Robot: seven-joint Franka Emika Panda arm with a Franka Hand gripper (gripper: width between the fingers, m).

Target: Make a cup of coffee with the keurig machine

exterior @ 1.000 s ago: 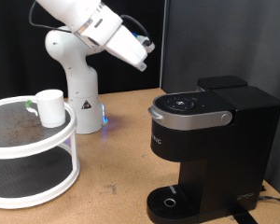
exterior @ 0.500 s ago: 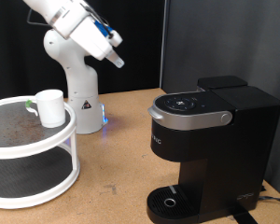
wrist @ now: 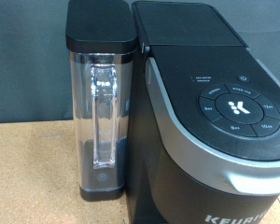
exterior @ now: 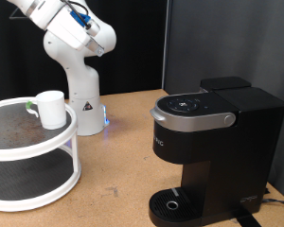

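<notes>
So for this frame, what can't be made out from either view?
- End effector: open or closed is unclear; it shows near the exterior view's top left, and the wrist view shows no fingers.
- Inside of the white mug: hidden by its own wall in the exterior view.
- Keurig machine pod chamber: lid shut in both views.
- Water level in the reservoir: unclear through the tinted plastic in the wrist view.

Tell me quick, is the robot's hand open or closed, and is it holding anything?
Hand: visible near the exterior view's top left, but open or closed cannot be told. The mug sits untouched on the white stand, away from the keurig machine.
</notes>
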